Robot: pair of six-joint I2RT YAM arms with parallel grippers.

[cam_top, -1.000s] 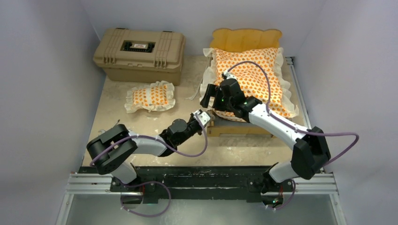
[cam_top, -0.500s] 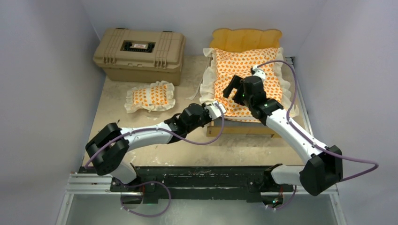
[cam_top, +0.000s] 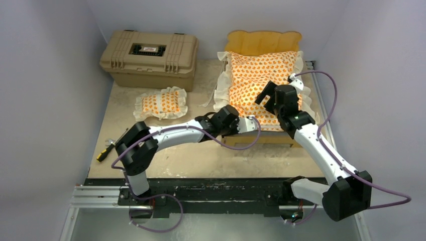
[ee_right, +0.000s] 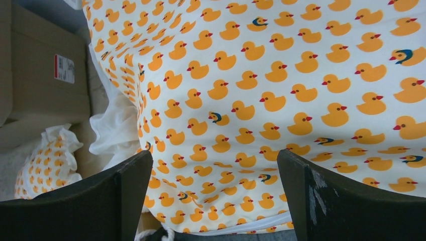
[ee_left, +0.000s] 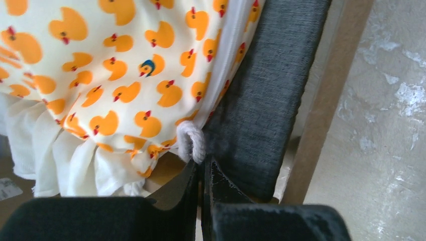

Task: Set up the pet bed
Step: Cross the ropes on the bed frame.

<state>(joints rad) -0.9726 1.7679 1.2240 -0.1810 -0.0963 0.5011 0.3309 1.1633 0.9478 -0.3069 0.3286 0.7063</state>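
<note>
Pale speckled table | mattress cushion laid in bed frame, pillow well apart | left gripper closed at cord loop, hold unconfirmed | right gripper spread wide, empty | corner should be tugged square gently

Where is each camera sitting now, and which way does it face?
Top external: above and behind the bases, looking down at the table; left arm and right arm show.
Left wrist: low, close in, facing the mattress corner and grey base; shut left gripper shows.
Right wrist: over the mattress, looking down; open right gripper shows.
Shared: mattress in all three.
</note>
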